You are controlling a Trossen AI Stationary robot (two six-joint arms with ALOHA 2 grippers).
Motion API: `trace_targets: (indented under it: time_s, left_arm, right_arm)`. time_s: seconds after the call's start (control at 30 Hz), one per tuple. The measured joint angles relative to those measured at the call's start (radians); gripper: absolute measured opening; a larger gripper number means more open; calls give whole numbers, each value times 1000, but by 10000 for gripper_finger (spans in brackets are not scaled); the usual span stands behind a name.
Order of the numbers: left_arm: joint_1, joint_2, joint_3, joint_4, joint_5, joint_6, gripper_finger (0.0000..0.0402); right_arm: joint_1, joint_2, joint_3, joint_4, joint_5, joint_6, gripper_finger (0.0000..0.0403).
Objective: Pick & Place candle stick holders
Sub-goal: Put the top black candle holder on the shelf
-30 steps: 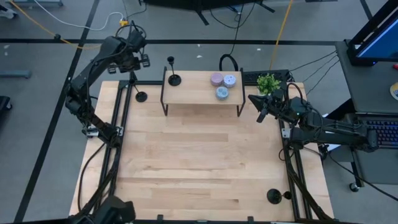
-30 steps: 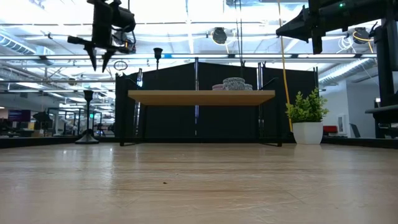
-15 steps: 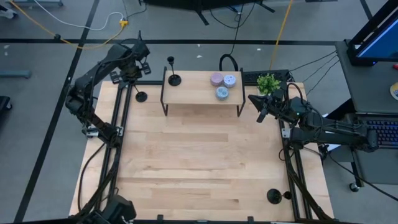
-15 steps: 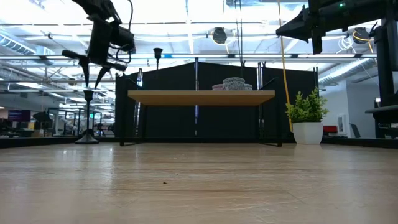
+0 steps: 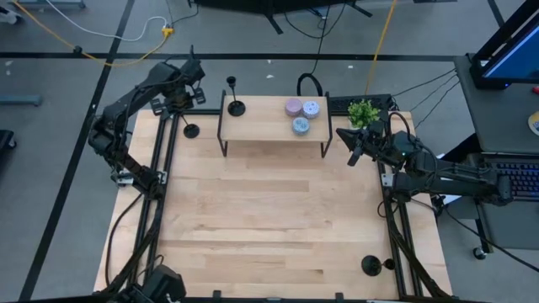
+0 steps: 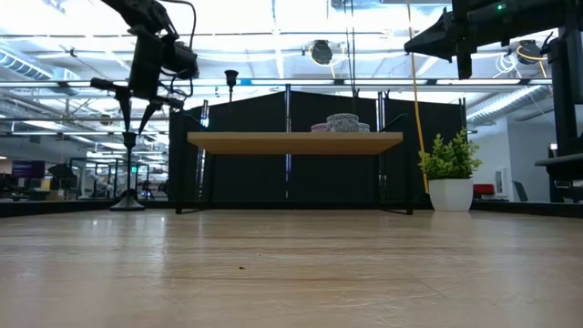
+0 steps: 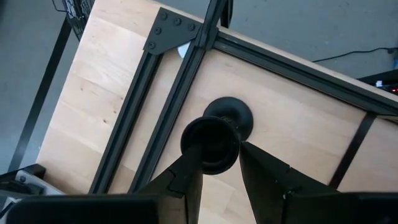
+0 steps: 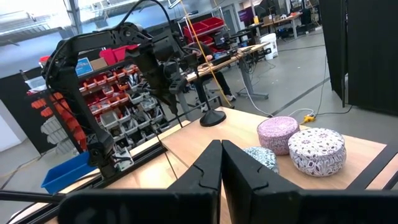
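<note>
Nearest the camera edge of the light wooden table point(image 5: 269, 219), a small black candle stick holder w/ round flat base point(image 5: 370, 266) stands alone at the front right corner, by the black frame rail point(image 5: 396, 244). Further back on the right, the right gripper point(image 5: 352, 145) hangs above the table's right edge, well apart from any holder; its fingers point(image 8: 214, 163) sit together, tips touching, nothing between them.

Far left corner: the left gripper point(image 6: 135, 121) points down directly over a second black candle stick holder point(image 6: 128, 196) standing on the table top beside the left leg of the small wooden shelf w/ black legs point(image 5: 274, 118). In the left wrist view the fingers point(image 7: 186, 177) are apart, one either side of that holder's cup; contact can't be told.

On the shelf: a third black holder point(image 5: 235, 106) upright at its left end, three round patterned tins point(image 5: 301, 115) clustered toward the right. Green potted plant point(image 5: 363, 111) sits just beyond the shelf's right end
</note>
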Motion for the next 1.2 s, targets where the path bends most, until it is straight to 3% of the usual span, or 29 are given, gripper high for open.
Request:
trace_targets:
  time_s: [0.63,0.73,0.93,1.2]
  left_arm:
    - [-9,0,-79,77,-26,45,111]
    - [-9,0,-79,77,-26,44,92]
    - [-9,0,-79,77,-33,38,15]
    - [-9,-1,-78,74,-29,56,12]
  right_arm:
    - [0,0,0,0,0,26,1]
    - [0,0,0,0,0,26,1]
    - [0,0,0,0,0,26,1]
    - [0,0,0,0,0,26,1]
